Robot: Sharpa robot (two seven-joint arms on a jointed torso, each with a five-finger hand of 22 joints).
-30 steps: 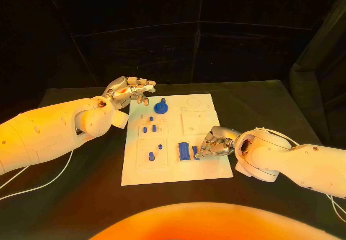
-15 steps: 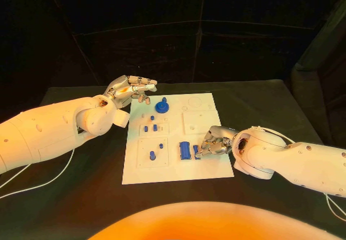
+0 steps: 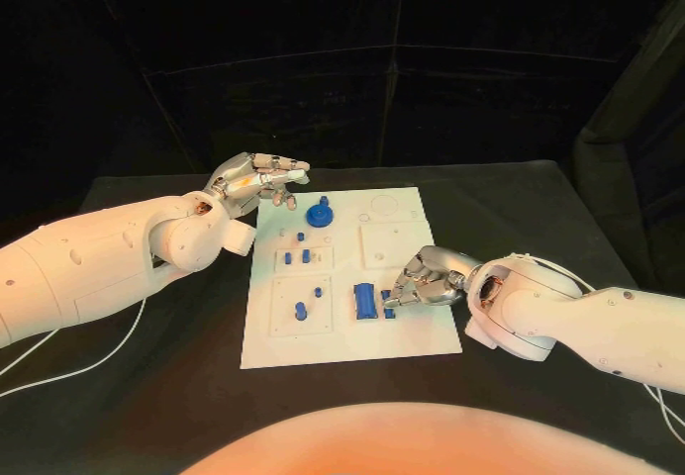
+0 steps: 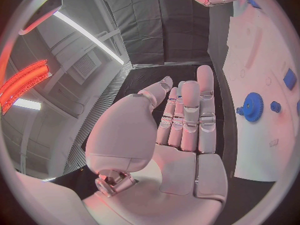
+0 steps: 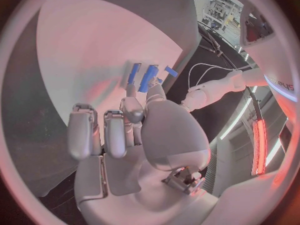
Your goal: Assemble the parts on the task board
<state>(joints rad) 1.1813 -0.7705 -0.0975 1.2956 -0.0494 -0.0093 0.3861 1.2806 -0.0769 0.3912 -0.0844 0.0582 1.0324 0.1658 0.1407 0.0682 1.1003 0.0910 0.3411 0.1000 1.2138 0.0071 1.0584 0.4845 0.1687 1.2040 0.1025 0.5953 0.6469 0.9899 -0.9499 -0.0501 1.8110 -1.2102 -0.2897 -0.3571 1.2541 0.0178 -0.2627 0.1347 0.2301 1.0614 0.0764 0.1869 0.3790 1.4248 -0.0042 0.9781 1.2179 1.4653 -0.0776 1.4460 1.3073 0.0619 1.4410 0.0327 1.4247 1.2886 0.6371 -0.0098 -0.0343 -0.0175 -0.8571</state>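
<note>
My right hand [image 3: 419, 282] is down on the white board [image 3: 404, 341] at its right side, fingers curled over the blue blocks [image 3: 365, 299]. I can't tell if it actually grips one. I'm keeping the left hand [image 3: 258, 179] parked off the board's far left corner, fingers straight and close together, holding nothing, so it's out of the way. The blue gear [image 3: 320, 213] sits near the board's far edge and the small blue pegs [image 3: 294, 257] on its left half.

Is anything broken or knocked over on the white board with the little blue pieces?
Nothing looks broken or spilled. The task board lies flat on the black table, and the blue gear and the other small blue parts sit on it. The right hand works at the parts near the board's edge; the left hand hovers, holding nothing.
</note>
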